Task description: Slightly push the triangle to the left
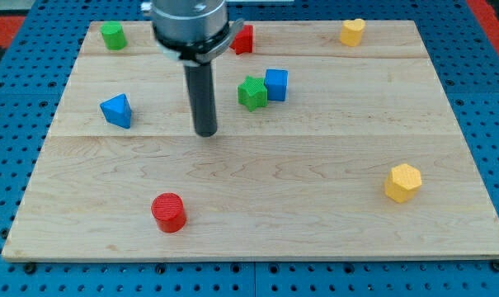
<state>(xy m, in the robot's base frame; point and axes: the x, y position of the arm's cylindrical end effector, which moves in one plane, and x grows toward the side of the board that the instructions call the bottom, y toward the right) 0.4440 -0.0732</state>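
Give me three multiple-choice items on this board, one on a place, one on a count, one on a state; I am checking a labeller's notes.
1. Where is my tip relative to the blue triangle?
A. at the view's right of it
B. at the view's left of it
C. on top of it

2. How many yellow blocks are on the wooden board?
A. one
B. two
C. three

3. Is my tip touching the blue triangle?
A. yes, pressed against it
B. no, bare board lies between them
C. it is hidden

Answers: 1 A, the rod ends right of the triangle. 2 B, a yellow block at the top right and a yellow block at the lower right. 3 B, a gap shows.
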